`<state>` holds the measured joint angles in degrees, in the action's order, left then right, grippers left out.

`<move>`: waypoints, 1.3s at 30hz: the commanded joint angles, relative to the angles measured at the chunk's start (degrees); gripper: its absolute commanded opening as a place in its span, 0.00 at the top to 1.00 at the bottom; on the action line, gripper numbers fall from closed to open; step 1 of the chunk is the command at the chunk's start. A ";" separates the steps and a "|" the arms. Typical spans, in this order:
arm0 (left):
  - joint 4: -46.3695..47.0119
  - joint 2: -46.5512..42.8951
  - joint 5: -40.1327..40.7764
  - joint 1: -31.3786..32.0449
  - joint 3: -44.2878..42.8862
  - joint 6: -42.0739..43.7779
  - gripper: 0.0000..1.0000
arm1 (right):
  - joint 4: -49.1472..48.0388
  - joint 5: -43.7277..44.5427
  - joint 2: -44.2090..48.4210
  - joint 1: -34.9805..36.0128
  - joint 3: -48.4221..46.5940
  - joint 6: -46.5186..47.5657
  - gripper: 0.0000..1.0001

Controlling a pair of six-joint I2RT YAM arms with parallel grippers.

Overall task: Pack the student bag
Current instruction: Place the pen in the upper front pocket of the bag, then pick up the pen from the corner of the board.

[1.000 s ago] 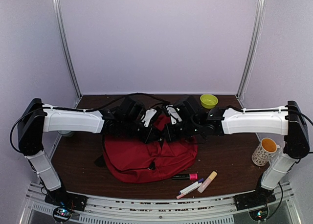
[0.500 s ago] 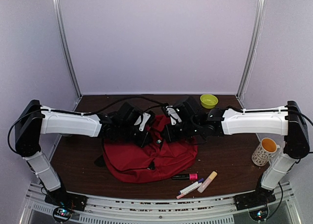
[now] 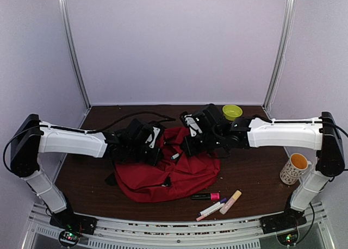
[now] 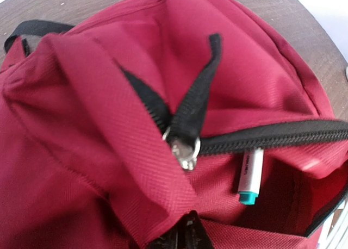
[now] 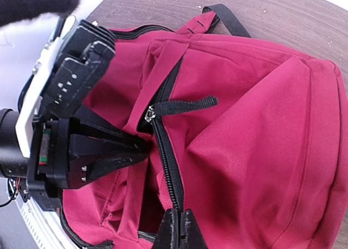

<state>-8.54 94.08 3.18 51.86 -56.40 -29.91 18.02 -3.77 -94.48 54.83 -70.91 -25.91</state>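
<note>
Zipper partly open, the student bag [image 3: 163,175] lies in the middle of the table [image 3: 255,170]. With narrow jaws the left gripper [image 4: 187,235] pinches a fold of its red fabric. The right gripper [image 5: 177,227] seems clamped tight on the zipper edge, and 1 teal-capped pen [image 4: 249,175] lies inside.

Both arms stretch in low from the sides and meet in the middle. The left gripper [image 4: 187,234] has its two fingers pressed together, with a fold of the student bag [image 4: 81,129] pinched between the jaws. The right gripper [image 5: 179,230] is close by, facing it. Its jaws are squeezed tight on the bag's cloth by the zip.
</note>
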 commanded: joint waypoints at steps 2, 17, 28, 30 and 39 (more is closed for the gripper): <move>-8.29 -2.08 4.02 -0.74 4.26 -1.59 0.92 | 2.55 3.06 1.71 -0.33 -1.38 0.97 1.00; -1.81 -6.14 -5.61 1.41 1.33 1.43 0.86 | -0.62 -1.42 -3.10 -0.34 -1.25 -0.13 0.98; -3.01 -7.51 -5.29 1.92 0.79 1.89 0.85 | -1.18 -3.70 -2.63 -0.32 -1.76 -0.11 0.80; -3.14 -7.68 -5.11 2.10 0.69 2.03 0.85 | -1.30 -4.23 -2.28 -0.33 -1.92 -0.09 0.76; -4.05 -8.34 -4.27 2.64 0.13 2.21 0.85 | -1.03 -6.85 0.23 -0.26 -2.90 -0.31 0.64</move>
<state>-12.23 87.64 -1.67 54.06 -54.50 -28.77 17.47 -9.23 -97.17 54.83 -71.92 -25.93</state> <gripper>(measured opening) 0.154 0.345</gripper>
